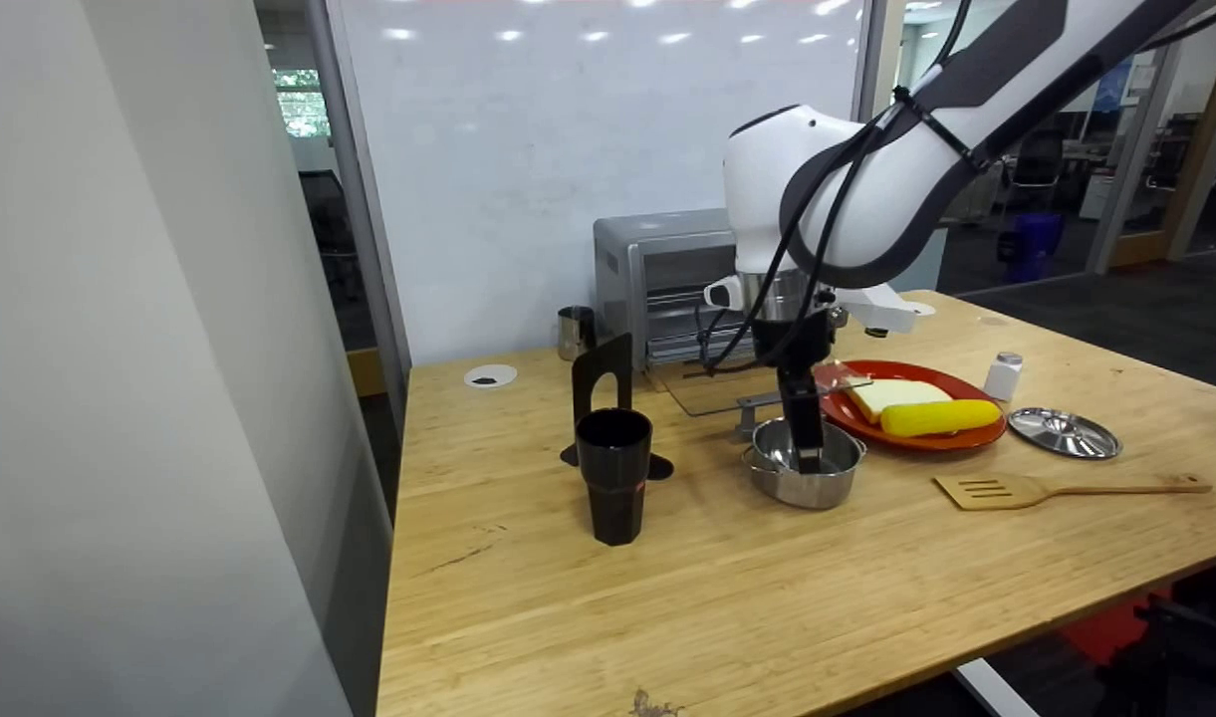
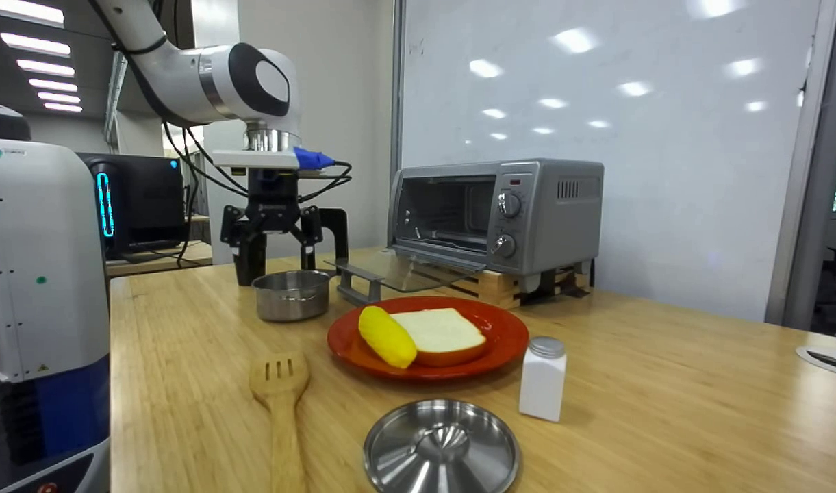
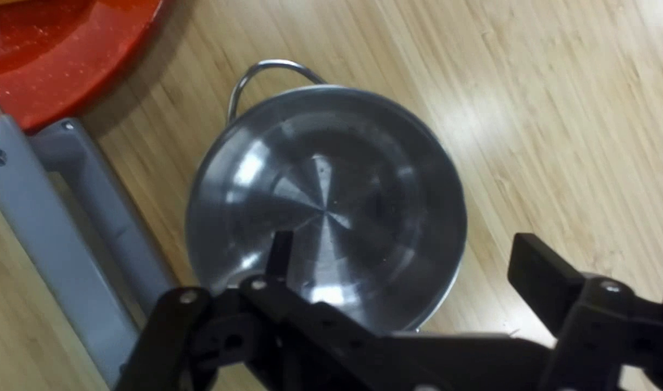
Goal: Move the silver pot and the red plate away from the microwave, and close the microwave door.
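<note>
The silver pot stands on the table beside the lowered door and also shows in an exterior view and in the wrist view. My gripper is open and empty. One finger is over the pot's inside and the other is outside its wall, so they straddle the rim. The red plate holds a bread slice and a yellow oblong food. The grey toaster oven has its glass door folded down and open. The door handle is just beside the pot.
A silver lid, a white shaker and a wooden spatula lie or stand near the plate. A black cup, a black bookend and a metal cup stand on the pot's other side. A whiteboard wall rises behind.
</note>
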`<state>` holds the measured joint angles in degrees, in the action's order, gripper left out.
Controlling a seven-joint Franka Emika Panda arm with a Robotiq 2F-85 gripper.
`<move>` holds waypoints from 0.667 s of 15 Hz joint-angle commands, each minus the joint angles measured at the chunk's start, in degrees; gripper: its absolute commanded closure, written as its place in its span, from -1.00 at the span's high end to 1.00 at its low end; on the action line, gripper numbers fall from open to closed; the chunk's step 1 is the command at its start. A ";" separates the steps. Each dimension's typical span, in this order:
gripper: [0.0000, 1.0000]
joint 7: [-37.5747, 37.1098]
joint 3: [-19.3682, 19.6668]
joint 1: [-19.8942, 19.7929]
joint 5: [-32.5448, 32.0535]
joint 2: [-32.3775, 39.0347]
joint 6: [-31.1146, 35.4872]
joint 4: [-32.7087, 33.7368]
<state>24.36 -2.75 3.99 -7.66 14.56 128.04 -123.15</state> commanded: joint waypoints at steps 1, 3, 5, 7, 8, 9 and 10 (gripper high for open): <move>1.00 0.37 -1.86 0.02 -1.03 3.60 -0.83 2.83; 1.00 0.27 -2.56 0.16 -1.07 4.51 -0.46 2.88; 1.00 0.29 -3.10 0.07 -0.83 4.90 0.06 2.36; 1.00 0.28 -3.56 -0.02 -0.44 5.28 1.02 1.55; 1.00 0.08 -3.76 0.06 -0.36 5.50 1.27 1.37; 1.00 -0.09 -4.03 0.18 -0.19 5.54 1.66 0.92; 1.00 -0.23 -4.22 0.32 -0.30 5.68 1.97 0.64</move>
<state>24.34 -6.07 4.45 -7.66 19.52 128.24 -121.67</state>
